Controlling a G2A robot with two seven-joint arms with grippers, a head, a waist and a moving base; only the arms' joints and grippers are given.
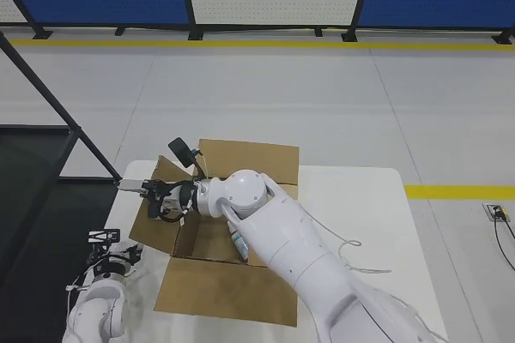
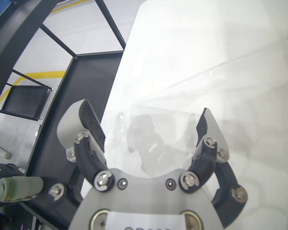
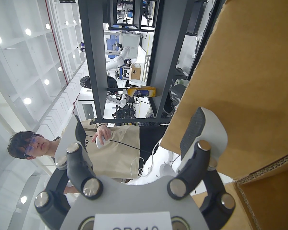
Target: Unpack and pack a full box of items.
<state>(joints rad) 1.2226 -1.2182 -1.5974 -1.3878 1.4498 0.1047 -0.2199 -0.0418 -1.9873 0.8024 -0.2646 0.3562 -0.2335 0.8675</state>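
Sitting open at the middle of the white table (image 1: 360,206), the cardboard box (image 1: 227,291) has its flaps folded outward. A small pale item (image 1: 238,244), too small to identify, lies on the box floor, partly under the right arm. From above, that arm crosses the box, and the right gripper (image 1: 160,204) sits at the box's 9 o'clock, by the left flap.

The right wrist view adds detail: the right gripper (image 3: 136,118) has its fingers spread wide and released, with the flap's ragged cardboard edge beside one finger pad (image 3: 190,130). Whether they touch cannot be told.

The left gripper (image 1: 112,244) hovers at the box's 8 o'clock, by the table's left edge. Its wrist view shows the fingers apart, grasping nothing, over the tabletop, with a black rack (image 2: 86,77) just beside the table edge. A broad strip of tabletop runs at the box's 3 o'clock.
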